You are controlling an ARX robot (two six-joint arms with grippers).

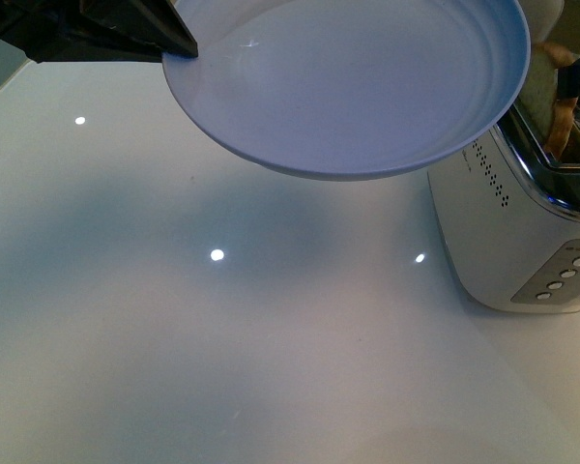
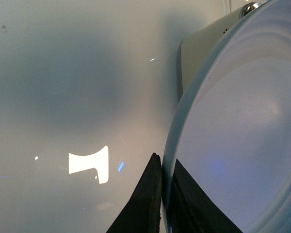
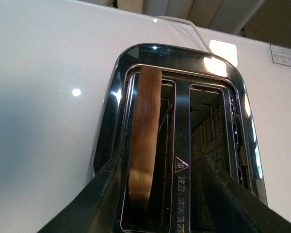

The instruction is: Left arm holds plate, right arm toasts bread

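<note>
While the left tool (image 1: 182, 46) grips the plate (image 1: 348, 97), released right tool (image 3: 160, 165) flanks half-hidden bread (image 3: 144, 136)

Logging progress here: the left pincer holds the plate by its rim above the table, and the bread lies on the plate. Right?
Not quite. The plate is bare; the bread stands in a slot of the toaster, as the right wrist view shows. The left pincer does hold the plate by its rim above the table.
</note>
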